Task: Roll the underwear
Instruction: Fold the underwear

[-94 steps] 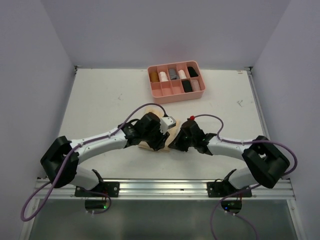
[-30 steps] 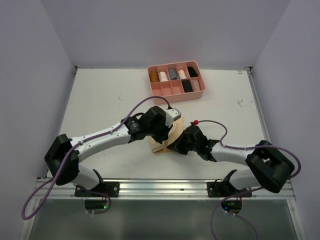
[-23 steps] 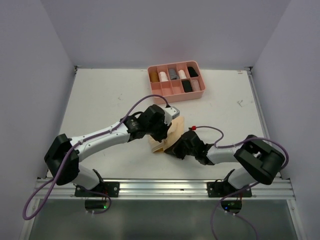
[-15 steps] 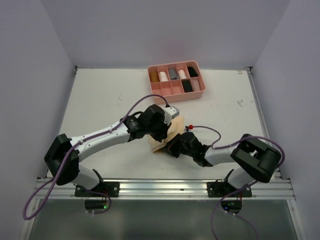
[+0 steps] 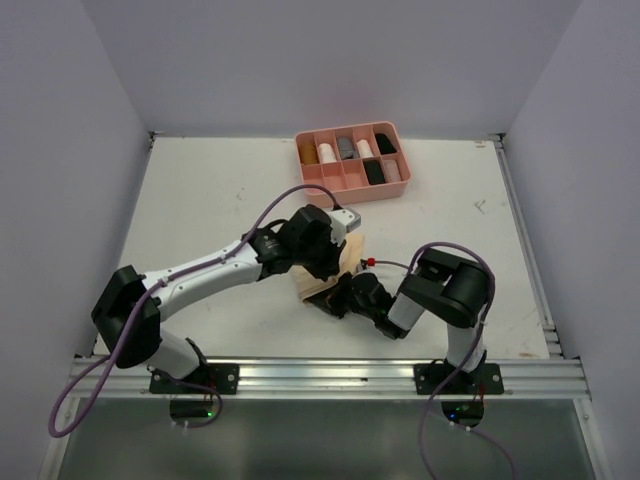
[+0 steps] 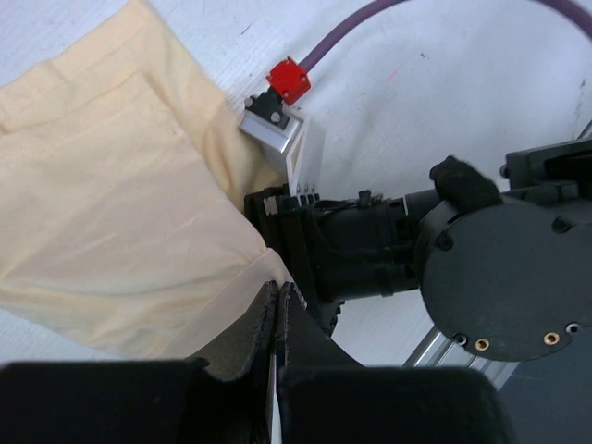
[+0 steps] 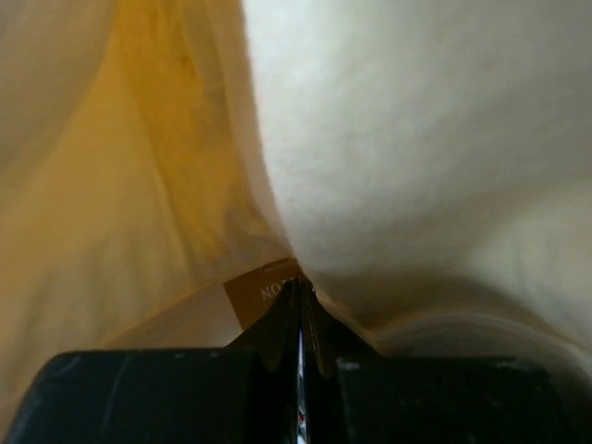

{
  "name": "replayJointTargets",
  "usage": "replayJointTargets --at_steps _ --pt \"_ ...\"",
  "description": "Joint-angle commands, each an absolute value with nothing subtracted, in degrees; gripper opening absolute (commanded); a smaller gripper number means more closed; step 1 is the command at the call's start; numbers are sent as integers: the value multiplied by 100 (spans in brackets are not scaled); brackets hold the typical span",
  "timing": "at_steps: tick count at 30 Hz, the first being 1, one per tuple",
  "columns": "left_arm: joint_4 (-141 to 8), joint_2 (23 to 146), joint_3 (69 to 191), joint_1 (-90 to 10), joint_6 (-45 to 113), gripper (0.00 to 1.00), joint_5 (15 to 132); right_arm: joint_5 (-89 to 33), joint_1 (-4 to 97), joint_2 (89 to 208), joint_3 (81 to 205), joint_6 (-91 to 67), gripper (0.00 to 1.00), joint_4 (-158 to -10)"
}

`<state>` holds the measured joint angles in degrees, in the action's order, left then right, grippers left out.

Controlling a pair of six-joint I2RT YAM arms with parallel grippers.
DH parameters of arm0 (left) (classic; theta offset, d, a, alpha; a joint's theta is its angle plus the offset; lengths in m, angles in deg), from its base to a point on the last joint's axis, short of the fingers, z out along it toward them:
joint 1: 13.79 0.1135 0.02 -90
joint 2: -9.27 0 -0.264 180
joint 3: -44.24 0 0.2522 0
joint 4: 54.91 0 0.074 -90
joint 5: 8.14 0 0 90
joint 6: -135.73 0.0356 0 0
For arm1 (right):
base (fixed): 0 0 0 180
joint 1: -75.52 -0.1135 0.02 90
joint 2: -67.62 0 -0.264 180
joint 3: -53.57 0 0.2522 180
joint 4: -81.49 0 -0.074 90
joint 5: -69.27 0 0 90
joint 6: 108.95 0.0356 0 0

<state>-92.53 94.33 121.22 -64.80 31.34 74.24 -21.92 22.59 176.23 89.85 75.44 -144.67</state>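
The pale tan underwear lies partly folded on the table between my two grippers. My left gripper is over its far right part, jaws shut with the cloth's hem pinched at their tips. My right gripper lies low at the cloth's near edge. In the right wrist view it is shut on the tan cloth beside a brown label. The right gripper's black body shows in the left wrist view. I see no loose pink or black garment.
A rigid pink divided tray stands at the back, its compartments holding several small rolled items. The right arm's purple cable with a red clip loops over the table right of the cloth. The aluminium rail runs along the near edge.
The right arm has folded in on itself and its gripper has slid left along the cloth's near edge. The left gripper has begun to move again after a brief pause.
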Motion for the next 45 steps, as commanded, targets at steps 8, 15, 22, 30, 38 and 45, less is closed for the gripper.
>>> replayJointTargets --at_steps 8,15,22,30,38,45 --pt "-8678 10032 12533 -6451 2702 0 6921 -1932 2120 17942 8772 7720 0 -14812" --pt "-8396 10235 12260 -6416 2728 0 6762 -1783 2111 16739 8763 7343 2 -13675" --pt "-8273 10296 12128 -6310 2658 0 6718 -1450 2120 14639 9623 6306 6 -9436" --pt "-8194 10358 12128 -6257 2622 0 6718 -931 2120 12707 9546 6068 4 -7265" --pt "-8194 10463 12207 -6231 2614 0 6674 -132 2427 11535 9081 5831 6 -6463" --pt "-8185 10595 12348 -6231 2596 0 6648 -489 3726 11463 9044 5163 6 -6655"
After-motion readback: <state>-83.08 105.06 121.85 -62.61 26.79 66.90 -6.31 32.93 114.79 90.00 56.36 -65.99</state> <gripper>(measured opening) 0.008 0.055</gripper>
